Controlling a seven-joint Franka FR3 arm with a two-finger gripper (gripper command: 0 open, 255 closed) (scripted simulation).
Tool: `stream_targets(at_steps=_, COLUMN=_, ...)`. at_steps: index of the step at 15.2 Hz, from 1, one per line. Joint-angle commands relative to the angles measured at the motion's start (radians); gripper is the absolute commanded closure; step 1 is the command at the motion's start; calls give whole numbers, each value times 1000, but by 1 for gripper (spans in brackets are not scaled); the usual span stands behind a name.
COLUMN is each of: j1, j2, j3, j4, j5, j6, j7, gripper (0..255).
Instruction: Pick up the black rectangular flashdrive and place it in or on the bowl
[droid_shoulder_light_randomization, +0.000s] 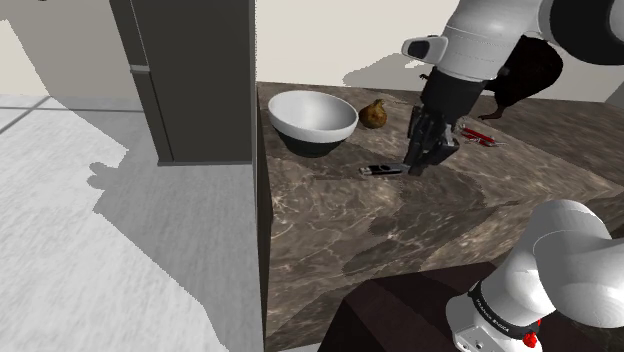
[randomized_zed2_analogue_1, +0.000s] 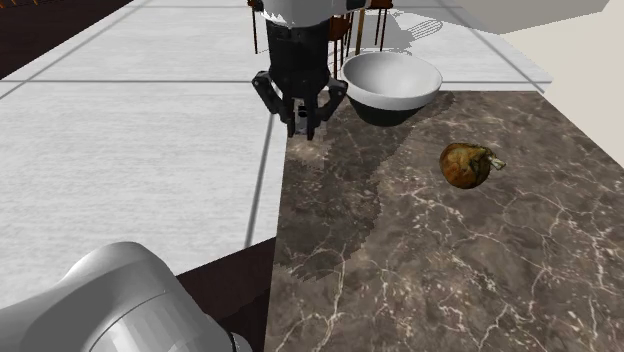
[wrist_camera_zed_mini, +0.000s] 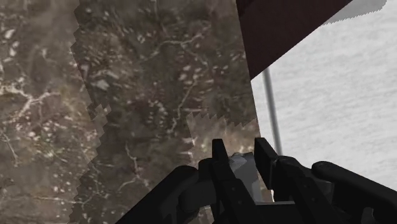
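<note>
The black flashdrive (droid_shoulder_light_randomization: 378, 170) with a silver end lies level near the counter's edge, a short way in front of the bowl (droid_shoulder_light_randomization: 312, 120), which is white inside and dark outside. My black gripper (droid_shoulder_light_randomization: 412, 168) is shut on the flashdrive's end, and the body sticks out toward the shoulder view's left. In the wrist view the fingers (wrist_camera_zed_mini: 219, 162) clasp a grey piece of the flashdrive (wrist_camera_zed_mini: 240, 167) over the marble. From the second exterior view the gripper (randomized_zed2_analogue_1: 301, 128) hangs near the counter's edge, beside the bowl (randomized_zed2_analogue_1: 392, 88). Whether the drive touches the counter I cannot tell.
A brown pear-like fruit (droid_shoulder_light_randomization: 374, 114) sits just beside the bowl, also seen as the fruit (randomized_zed2_analogue_1: 466, 165). A small red-handled item (droid_shoulder_light_randomization: 480, 137) lies behind the gripper. A tall dark cabinet (droid_shoulder_light_randomization: 195, 80) stands past the brown marble counter (droid_shoulder_light_randomization: 420, 235); grey floor lies beyond the edge.
</note>
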Motion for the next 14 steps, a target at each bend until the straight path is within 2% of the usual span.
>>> stream_targets(at_steps=1, j1=-1, j2=6, j3=-3, j4=32, j5=-3, j6=-27, j7=-1, gripper=255)
stream_targets(at_steps=14, j1=-6, j2=62, j3=-11, j4=248, j5=-11, j6=-186, j7=5, gripper=255)
